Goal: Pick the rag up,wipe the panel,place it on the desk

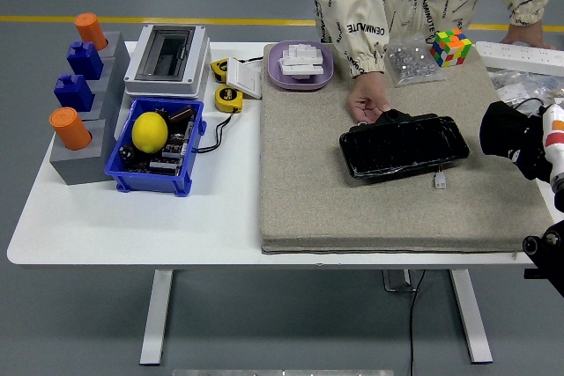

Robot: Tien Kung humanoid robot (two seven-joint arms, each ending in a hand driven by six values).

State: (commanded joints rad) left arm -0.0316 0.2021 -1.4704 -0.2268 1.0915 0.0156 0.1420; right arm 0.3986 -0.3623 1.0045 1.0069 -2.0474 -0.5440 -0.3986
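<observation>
single head view, high on the robot's side, looking forward and down over the white table (132, 217)

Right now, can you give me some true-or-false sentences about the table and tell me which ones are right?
1. The glossy black panel lies on the grey felt mat. True.
2. The yellow lemon sits in the purple bowl. False: it is in the blue plastic bin.
3. The robot's right hand rests on the panel. False: it is off to the panel's right, apart from it.
4. A person's hand touches the panel's far left corner. True.
5. The colourful puzzle cube is at the mat's far side. True.
</observation>
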